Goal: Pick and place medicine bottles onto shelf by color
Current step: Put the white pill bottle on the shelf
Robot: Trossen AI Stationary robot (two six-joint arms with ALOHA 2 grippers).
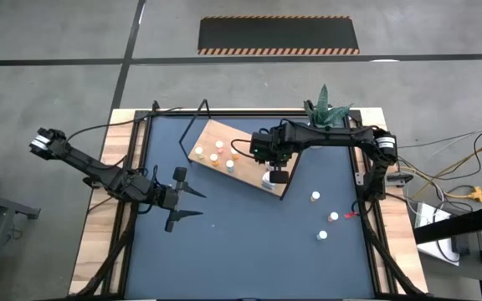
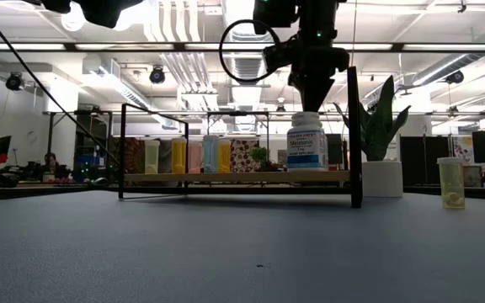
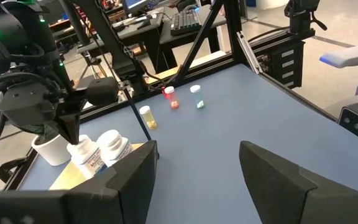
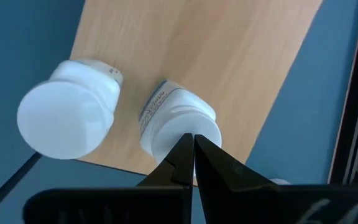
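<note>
White bottle (image 2: 307, 143) stands upright beneath closed right gripper (image 4: 193, 158).

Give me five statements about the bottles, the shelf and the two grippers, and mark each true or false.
1. The right gripper has its fingers shut, above a big white bottle on the shelf. True.
2. The left gripper holds an orange bottle. False: its fingers are open and empty, over bare tabletop.
3. Two big white bottles stand side by side on the shelf. True; the second is next to the first.
4. All small bottles are already on the shelf. False: three are on the table near the right arm.
5. The potted plant sits on the shelf. False: it stands off it, at the table's far edge.
</note>
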